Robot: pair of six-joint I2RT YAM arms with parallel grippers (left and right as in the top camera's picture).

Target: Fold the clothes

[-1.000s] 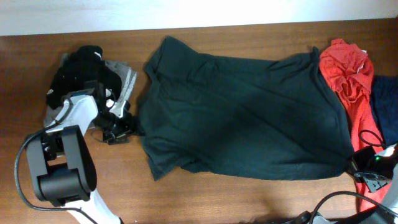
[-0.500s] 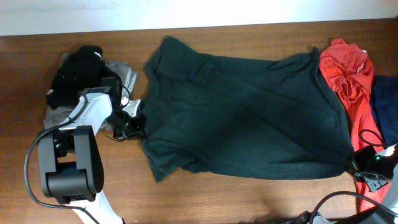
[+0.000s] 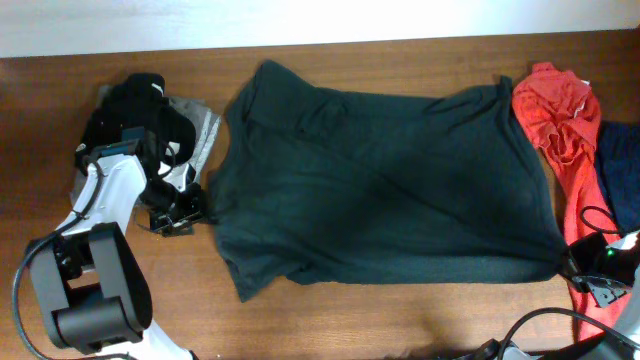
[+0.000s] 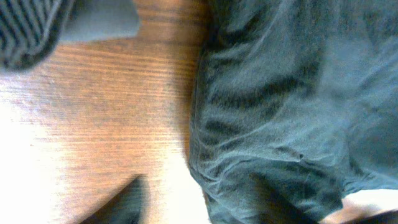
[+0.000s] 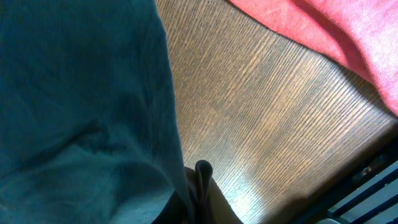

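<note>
The dark greenish-black T-shirt [image 3: 380,190] of the clothes lies spread across the middle of the table, no lettering showing. My left gripper [image 3: 185,212] sits at the shirt's left edge. In the left wrist view its jaws [image 4: 245,208] stand apart: one dark finger [image 4: 124,202] over bare wood, the other low on the right over the shirt [image 4: 280,112], whose hem runs between them. My right gripper [image 3: 572,268] is at the shirt's lower right corner. Seen from the right wrist, its fingers [image 5: 200,186] are pressed together on the shirt's edge [image 5: 81,106].
A heap of black clothing [image 3: 130,110] and a grey garment [image 3: 203,125] lies behind the left arm. A red garment [image 3: 560,120] and a blue one [image 3: 622,170] lie at the right end, the red one [image 5: 323,31] close to the right gripper. Cables trail along the front edge.
The left gripper reached right to the shirt's left edge, then drew back left, dragging that edge leftward and flattening it. Its jaws now stand apart. The right arm has not moved.
</note>
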